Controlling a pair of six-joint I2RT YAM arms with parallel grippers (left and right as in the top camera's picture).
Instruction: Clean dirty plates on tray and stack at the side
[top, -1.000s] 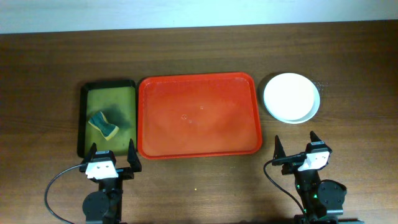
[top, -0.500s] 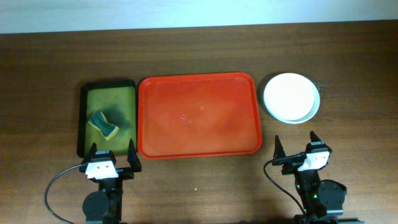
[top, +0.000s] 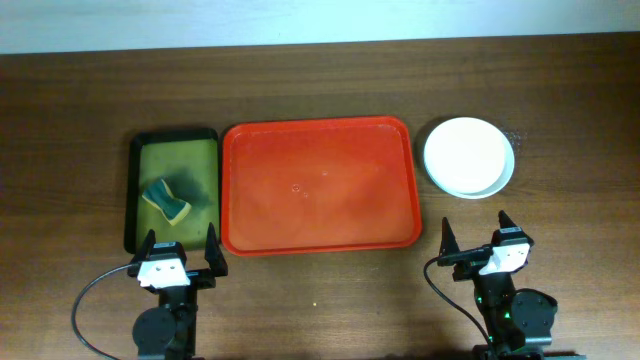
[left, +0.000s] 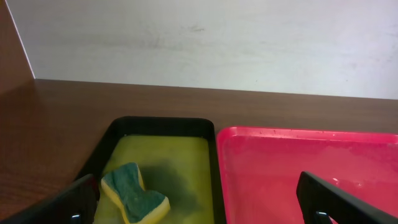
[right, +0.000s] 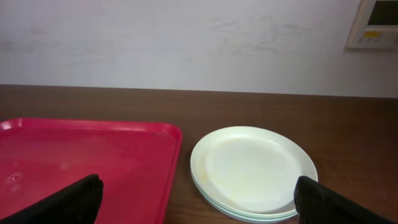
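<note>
The plates sit in one stack on the table right of the red-orange tray, the cream white one on top. The right wrist view shows the stack with a pale green edge beneath. The tray holds no plates; it shows in the left wrist view and right wrist view. My left gripper is open and empty at the table's front, below the olive-green tray. My right gripper is open and empty, in front of the plate stack.
A black-rimmed olive-green tray left of the red tray holds a yellow and green sponge, also in the left wrist view. A white wall stands behind the table.
</note>
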